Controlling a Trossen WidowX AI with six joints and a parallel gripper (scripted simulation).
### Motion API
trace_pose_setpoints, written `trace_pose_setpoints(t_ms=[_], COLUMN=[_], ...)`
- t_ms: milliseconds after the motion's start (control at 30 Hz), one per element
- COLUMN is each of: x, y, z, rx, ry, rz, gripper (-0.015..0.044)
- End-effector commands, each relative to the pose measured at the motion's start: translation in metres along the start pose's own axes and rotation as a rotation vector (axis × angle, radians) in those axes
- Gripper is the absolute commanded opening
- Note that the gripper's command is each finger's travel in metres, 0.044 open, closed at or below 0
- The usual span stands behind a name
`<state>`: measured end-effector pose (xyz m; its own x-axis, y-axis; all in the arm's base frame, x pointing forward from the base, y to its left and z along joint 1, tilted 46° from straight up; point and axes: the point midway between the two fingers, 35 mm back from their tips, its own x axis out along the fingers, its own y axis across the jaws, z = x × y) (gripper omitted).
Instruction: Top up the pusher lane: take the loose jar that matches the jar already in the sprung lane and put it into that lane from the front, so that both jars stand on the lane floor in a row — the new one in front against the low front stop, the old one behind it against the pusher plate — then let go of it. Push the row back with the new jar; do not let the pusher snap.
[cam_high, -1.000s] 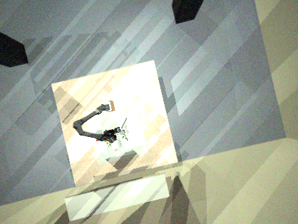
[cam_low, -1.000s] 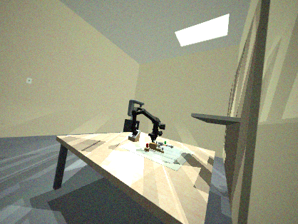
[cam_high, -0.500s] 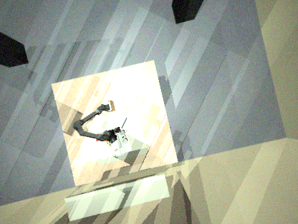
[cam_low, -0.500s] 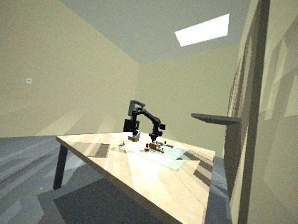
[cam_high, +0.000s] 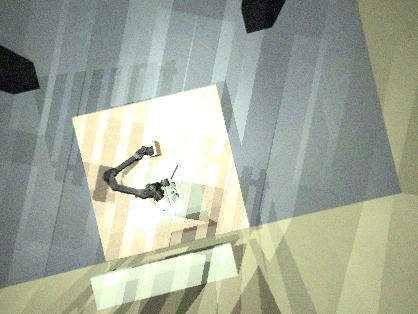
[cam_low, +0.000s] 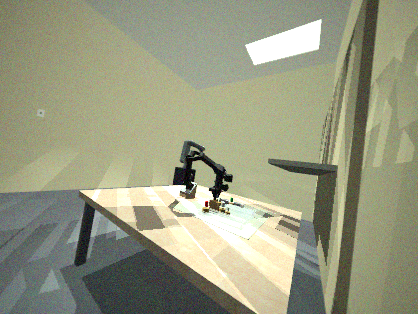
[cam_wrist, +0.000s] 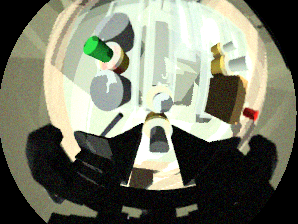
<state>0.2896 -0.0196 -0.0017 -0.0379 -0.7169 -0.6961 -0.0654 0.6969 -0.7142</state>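
Observation:
My gripper (cam_wrist: 156, 126) (cam_low: 215, 199) is shut on a jar with a dark grey top (cam_wrist: 159, 141), a pale body and a gold band, seen between the fingers in the wrist view. Straight beyond it, a jar with a light grey top (cam_wrist: 162, 102) and a pale rim stands in line with the lane (cam_wrist: 159, 47), a pale channel running up the middle of the wrist view. The two jars look very close; whether they touch cannot be told. The front stop, the pusher plate and the held jar's base cannot be made out. The top and exterior views are too small to show the jars' fit.
In the wrist view, left of the lane, are a green-topped jar (cam_wrist: 98, 49), two grey round things (cam_wrist: 107, 91) (cam_wrist: 116, 31) and a dark rod (cam_wrist: 113, 124). To the right are a brown block (cam_wrist: 225, 98), two gold-and-white pieces (cam_wrist: 219, 65) (cam_wrist: 217, 49) and a red-topped thing (cam_wrist: 251, 113).

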Motion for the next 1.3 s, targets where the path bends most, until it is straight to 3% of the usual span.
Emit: trace_pose_setpoints(t_ms=[0,1267], x=[-0.002,-0.003], y=[-0.001,-0.002], z=[0.008,0.021], rx=[0.012,0.012], ry=[-0.018,-0.018], rz=[0.000,0.000], gripper=[0.0000,0.0000])
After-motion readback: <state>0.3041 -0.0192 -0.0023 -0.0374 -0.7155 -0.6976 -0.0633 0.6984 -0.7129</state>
